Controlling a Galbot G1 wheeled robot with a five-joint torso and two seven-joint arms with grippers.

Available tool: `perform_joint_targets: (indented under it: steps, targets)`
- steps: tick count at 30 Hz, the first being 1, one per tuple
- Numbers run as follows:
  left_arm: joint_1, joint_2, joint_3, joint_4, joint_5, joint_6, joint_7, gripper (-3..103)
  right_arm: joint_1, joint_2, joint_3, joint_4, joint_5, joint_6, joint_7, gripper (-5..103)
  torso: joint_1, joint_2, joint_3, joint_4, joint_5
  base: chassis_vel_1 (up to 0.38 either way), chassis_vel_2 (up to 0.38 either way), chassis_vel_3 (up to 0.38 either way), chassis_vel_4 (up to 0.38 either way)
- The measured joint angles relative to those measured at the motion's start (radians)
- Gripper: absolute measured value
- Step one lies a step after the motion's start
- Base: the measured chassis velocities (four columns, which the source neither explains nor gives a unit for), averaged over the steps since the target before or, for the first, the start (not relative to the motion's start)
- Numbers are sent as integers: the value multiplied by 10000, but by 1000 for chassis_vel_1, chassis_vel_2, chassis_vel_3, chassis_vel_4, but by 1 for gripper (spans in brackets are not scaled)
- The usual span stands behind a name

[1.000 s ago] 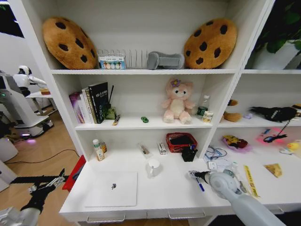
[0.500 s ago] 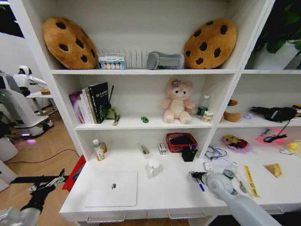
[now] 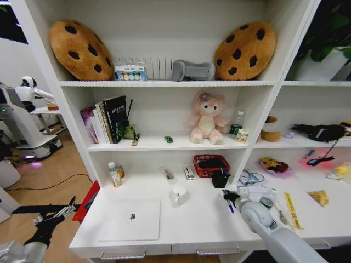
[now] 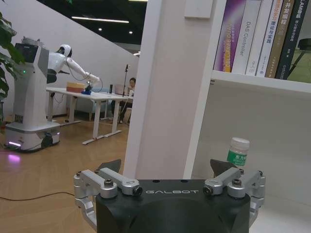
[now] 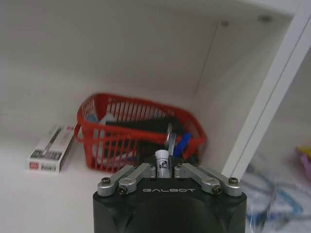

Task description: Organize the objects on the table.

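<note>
Pen (image 5: 162, 163): clamped between the closed fingers of the right gripper (image 3: 230, 198), which hangs above the right part of the surface (image 3: 197, 219), just in front of the red basket (image 5: 131, 127). The pen's long axis runs outward from the fingers toward the basket and the black holder (image 3: 220, 179) beside it (apparently the drop point). The right arm is the nearer one. The left gripper (image 4: 170, 187) is parked off the surface's left end, fingers apart and empty. The laptop (image 3: 130, 219) lies closed at front left.

"GALBOT" is printed on both hands; a book spine (image 4: 252, 34) reads "DAS Controller".
</note>
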Motion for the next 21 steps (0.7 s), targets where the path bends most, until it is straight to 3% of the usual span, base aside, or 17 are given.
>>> perform_joint_targets:
  steps: [1,3,4,6,7,8,10,21]
  targets:
    - [0,0,0,0,0,0,0,100,0,0,0,0,0,0,0,12,0,0,0,0,0,0,0,0,0]
    - [0,0,-1,0,0,0,0,100,254,150,-189,-531,-1667,1850,-575,12,0,0,0,-1,4,0,0,0,0]
    - [0,0,-1,0,0,0,0,100,254,150,-189,-531,-1667,1850,-575,12,0,0,0,-1,4,0,0,0,0]
    - [0,0,0,0,0,0,0,100,603,301,-401,-1301,-2720,3411,-1040,12,0,0,0,-1,3,0,0,0,0]
    - [0,0,0,0,0,0,0,100,603,301,-401,-1301,-2720,3411,-1040,12,0,0,0,-1,3,0,0,0,0]
    - [0,0,0,0,0,0,-1,100,870,427,-563,-1864,-3296,4366,-1236,12,0,0,1,-1,6,0,0,0,0]
    - [0,0,0,-1,0,0,0,100,1342,617,-798,-2659,-3789,5405,-1384,12,0,0,0,0,2,0,0,0,0]
    - [0,0,0,0,0,1,0,100,2866,1211,-1665,-4418,-3977,6444,-1554,12,0,-1,1,1,2,0,0,0,0]
